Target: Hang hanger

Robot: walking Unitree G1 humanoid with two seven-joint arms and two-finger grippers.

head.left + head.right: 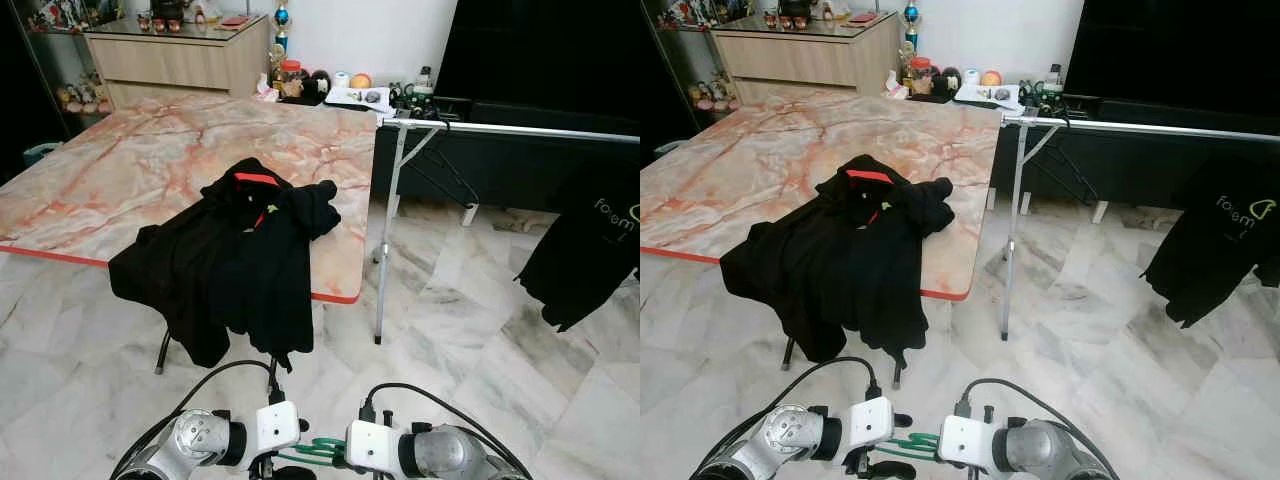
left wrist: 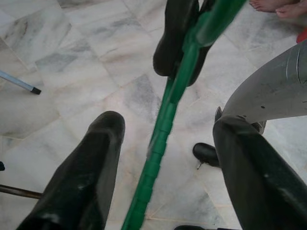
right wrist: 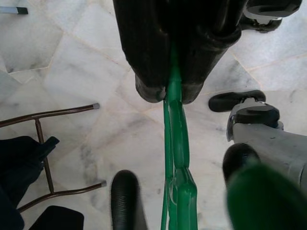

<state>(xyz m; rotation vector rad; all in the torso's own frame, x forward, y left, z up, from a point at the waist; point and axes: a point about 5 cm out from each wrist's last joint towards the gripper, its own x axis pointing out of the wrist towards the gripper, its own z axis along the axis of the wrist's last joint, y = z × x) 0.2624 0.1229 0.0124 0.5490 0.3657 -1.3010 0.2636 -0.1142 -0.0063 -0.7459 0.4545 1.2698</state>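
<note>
1. Green plastic hanger (image 1: 318, 449) sits low in front of the robot's body, between the two wrists, above the marble floor (image 1: 470, 330).
2. Right gripper (image 3: 170, 93): both black fingers pinched tight onto the green hanger bar, which runs out from between the fingertips.
3. Left gripper (image 2: 165, 143): fingers spread wide, one on each side of the hanger bar. The bar passes through the gap and I can't make out contact with either finger.
4. Both silver arms are held close together at the bottom of the head views, cables looping up from each wrist.
5. Ahead, a black garment (image 1: 235, 255) with a red collar trim lies heaped on the near corner of a marble-patterned table (image 1: 130, 170), part of it draping over the edge.
6. To the right of the table stands a metal clothes rack (image 1: 500, 128); its horizontal rail runs off to the right.
7. A dark empty hanger (image 1: 445, 165) hangs near the rack's left end.
8. A black shirt (image 1: 590, 250) with pale lettering hangs further right on the rail.
9. Beyond the table: a wooden sideboard (image 1: 180, 60) and small clutter against the wall.
10. Left wrist view catches a person's bare toes (image 2: 278, 7) on the floor tiles.
</note>
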